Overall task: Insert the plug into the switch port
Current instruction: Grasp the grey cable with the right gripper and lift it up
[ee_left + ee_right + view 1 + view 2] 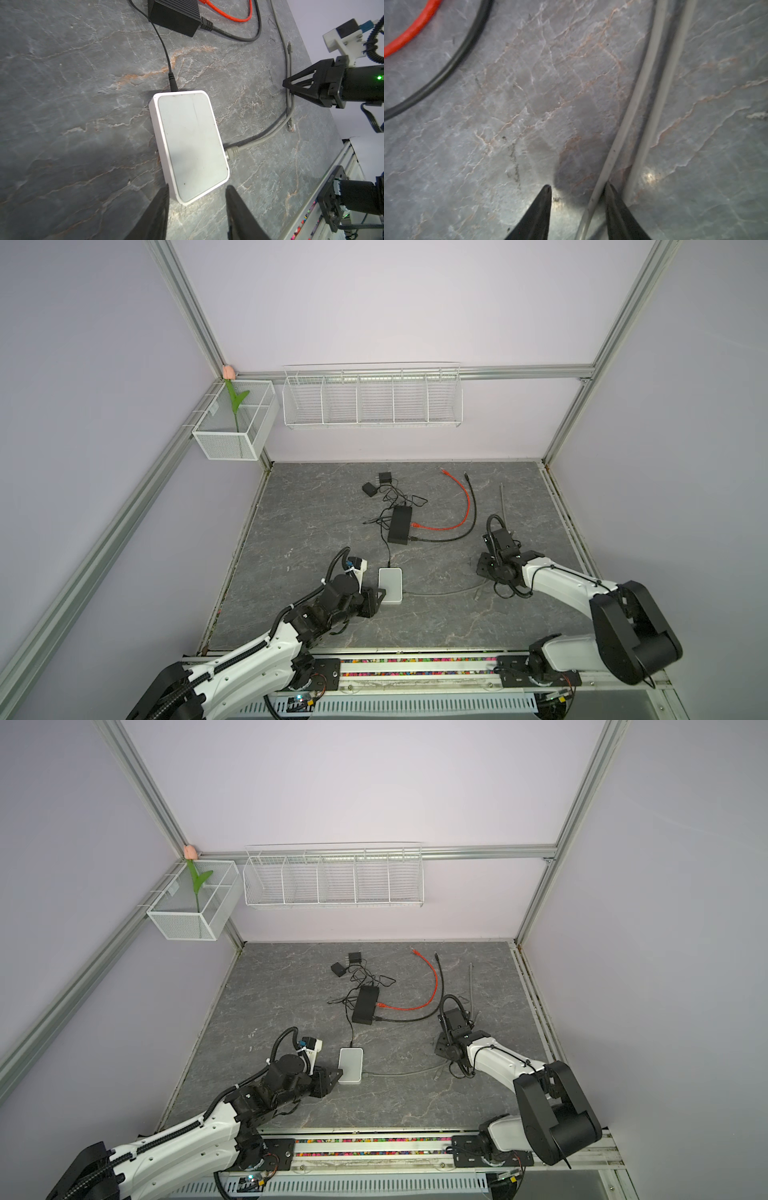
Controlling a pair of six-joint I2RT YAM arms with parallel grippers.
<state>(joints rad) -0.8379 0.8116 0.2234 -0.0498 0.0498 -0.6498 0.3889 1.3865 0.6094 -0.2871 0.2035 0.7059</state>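
Right pincer (577, 185) gapes astride grey cable (614, 147), left pincer's (196, 186) grip on switch (187, 135) unclear; plug (291, 125) points toward rail (415, 680).

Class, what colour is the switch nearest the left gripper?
White switch, clearest in the left wrist view.

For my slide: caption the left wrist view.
Left gripper straddles the switch, grey cable plugged in; right gripper low at that cable, near a loose plug.
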